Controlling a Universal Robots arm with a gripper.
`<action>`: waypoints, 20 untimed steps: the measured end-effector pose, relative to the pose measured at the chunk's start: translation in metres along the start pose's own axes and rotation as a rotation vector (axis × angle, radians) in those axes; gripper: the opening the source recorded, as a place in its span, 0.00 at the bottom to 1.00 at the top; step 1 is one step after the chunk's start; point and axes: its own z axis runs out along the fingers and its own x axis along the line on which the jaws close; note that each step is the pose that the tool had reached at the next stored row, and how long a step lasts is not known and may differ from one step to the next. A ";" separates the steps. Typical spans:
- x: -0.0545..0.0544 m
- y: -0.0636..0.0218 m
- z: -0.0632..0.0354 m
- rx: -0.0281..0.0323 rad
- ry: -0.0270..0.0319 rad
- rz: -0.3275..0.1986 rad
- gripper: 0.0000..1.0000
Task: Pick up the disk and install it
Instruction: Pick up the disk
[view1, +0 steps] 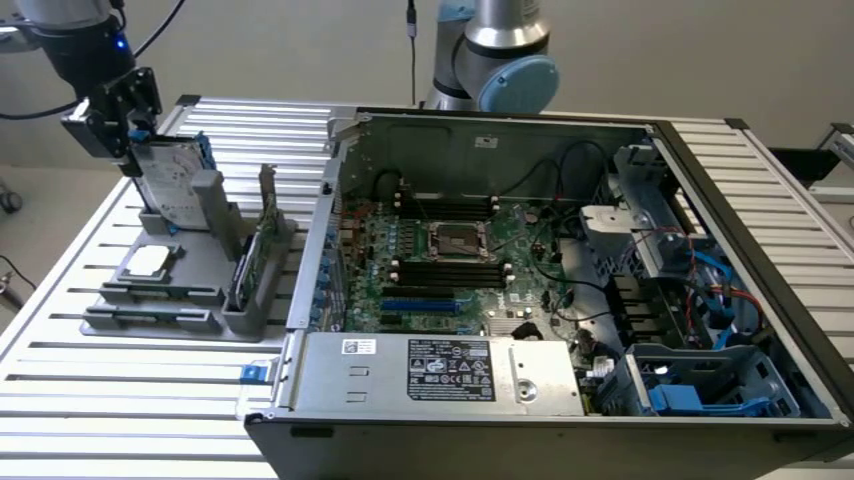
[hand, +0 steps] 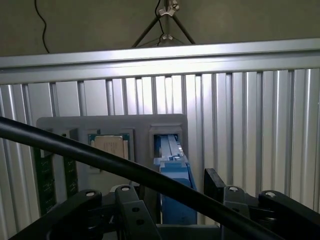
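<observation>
A: Ribbed aluminium counter (view1: 134, 420) is carrying what, in the upper left of the frame?
B: A silver-grey rectangular metal disk (view1: 171, 172) in a blue plastic carrier is standing upright in a grey plastic rack (view1: 200, 300). The black end effector (hand: 176, 200) is hovering spread, straddling its top.

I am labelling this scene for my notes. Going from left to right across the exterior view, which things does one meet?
the disk → the green circuit card → the processor socket → the blue drive bay
</observation>
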 end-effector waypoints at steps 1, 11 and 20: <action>0.000 0.0000 0.0002 0.0001 0.0000 0.000 0.60; -0.002 0.0001 0.0011 -0.0017 0.0002 0.005 0.51; -0.002 0.0000 0.0011 -0.0072 0.0005 0.008 0.41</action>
